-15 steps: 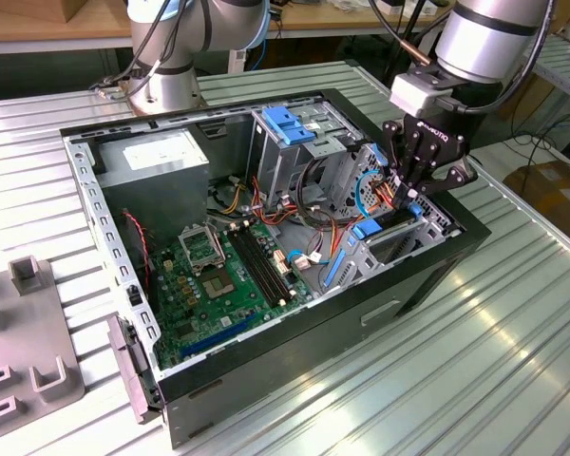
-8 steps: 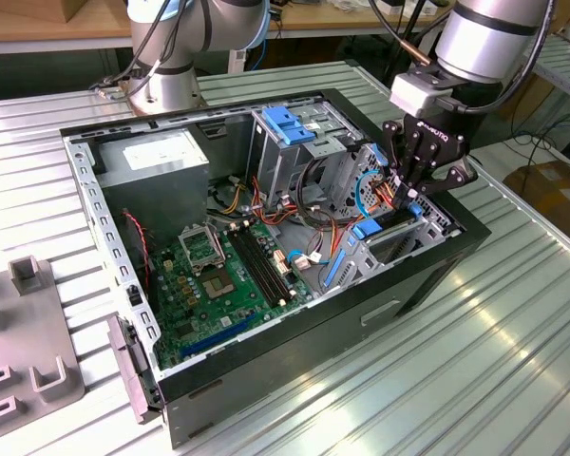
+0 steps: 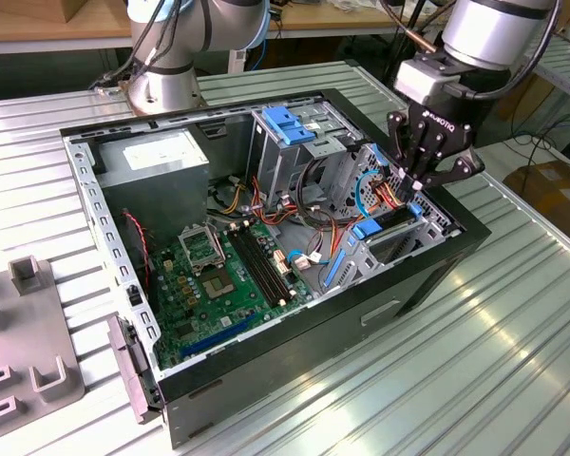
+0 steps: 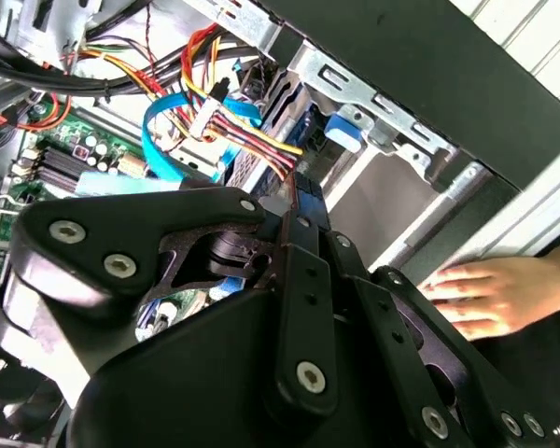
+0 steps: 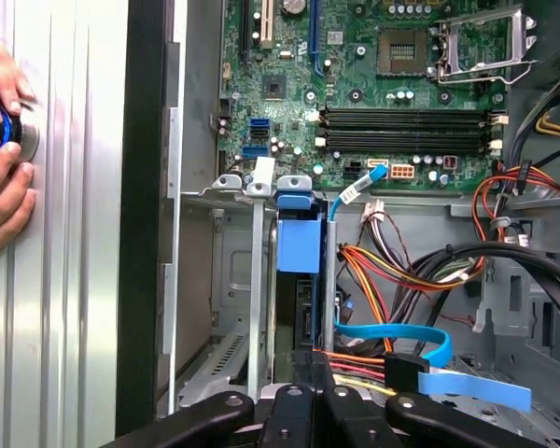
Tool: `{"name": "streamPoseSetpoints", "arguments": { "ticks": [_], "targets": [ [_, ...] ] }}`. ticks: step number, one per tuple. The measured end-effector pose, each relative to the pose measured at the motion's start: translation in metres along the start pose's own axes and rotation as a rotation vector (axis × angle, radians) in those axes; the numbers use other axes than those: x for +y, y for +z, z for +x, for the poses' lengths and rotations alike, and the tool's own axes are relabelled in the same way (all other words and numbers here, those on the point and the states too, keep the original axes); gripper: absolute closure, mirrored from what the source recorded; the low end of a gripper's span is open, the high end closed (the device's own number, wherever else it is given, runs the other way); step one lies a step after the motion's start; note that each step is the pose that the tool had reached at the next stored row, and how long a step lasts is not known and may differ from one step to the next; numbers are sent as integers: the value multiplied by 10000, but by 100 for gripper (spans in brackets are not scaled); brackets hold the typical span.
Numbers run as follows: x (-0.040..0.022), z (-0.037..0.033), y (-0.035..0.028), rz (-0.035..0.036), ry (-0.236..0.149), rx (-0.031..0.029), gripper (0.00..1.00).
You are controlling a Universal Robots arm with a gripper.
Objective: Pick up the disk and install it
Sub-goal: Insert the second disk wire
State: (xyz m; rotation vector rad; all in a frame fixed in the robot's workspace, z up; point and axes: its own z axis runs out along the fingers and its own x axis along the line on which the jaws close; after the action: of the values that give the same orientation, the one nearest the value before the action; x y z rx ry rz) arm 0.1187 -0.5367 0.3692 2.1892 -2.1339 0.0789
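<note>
A: What's the setting?

B: A ribbed metal table [image 3: 513, 342], with a wooden bench behind. An open black computer case [image 3: 294, 332] lies on it, its green motherboard [image 3: 218, 285] exposed, a grey power-supply box [image 3: 157, 157] in the far corner.

A: And the disk?

B: The disk [image 3: 391, 217] stands on edge in the drive cage [image 3: 380, 242] at the case's corner on the exterior view's right; only a dark edge and its blue bracket show.

A: The gripper?

B: The gripper [image 3: 418, 182] sits right on the disk's top edge. Its fingers are together.

A: Anything the wrist cameras add?

B: The first wrist view shows a person's hand [image 5: 2, 154] on a blue knob [image 5: 7, 131] on the table beside the case. The second wrist view shows the hand [image 4: 485, 294] beyond the case wall.
</note>
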Motion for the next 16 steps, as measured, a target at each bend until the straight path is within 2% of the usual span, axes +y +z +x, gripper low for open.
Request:
{"name": "streamPoseSetpoints", "arguments": {
  "ticks": [2,5,7,9,16],
  "targets": [
    [2,7,-92,-1,-1,1,89],
    [2,-12,-138,-2,-3,4,89],
    [2,-35,-150,-4,-2,5,89],
    [3,-59,-154,-45,-5,-12,89],
    [3,-207,-175,-77,-11,-13,89]
  ]
}}
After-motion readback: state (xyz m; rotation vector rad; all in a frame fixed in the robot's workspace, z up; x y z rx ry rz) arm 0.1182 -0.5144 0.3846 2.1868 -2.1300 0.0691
